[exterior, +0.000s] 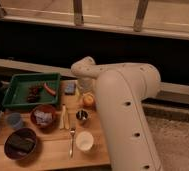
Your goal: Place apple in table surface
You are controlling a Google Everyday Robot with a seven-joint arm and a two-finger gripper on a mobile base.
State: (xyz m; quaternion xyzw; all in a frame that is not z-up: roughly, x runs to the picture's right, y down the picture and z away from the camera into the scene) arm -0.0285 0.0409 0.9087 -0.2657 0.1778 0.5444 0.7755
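The apple (89, 100), yellow-orange with a reddish blush, is at the right side of the light brown wooden table surface (53, 154), just right of the green tray. My gripper (86, 91) hangs from the white arm's wrist directly over the apple and reaches down onto its top. The whole apple is in plain view. I cannot tell whether the apple rests on the wood or is held just above it.
A green tray (18, 95) holds a red sausage-like piece (49, 89). A blue block (70, 88), small metal cup (81, 116), white cup (84, 141), red bowl (43, 116), dark bowl (20, 143), blue cup (14, 120) and cutlery (71, 139) stand around. My bulky arm (123, 115) covers the table's right edge.
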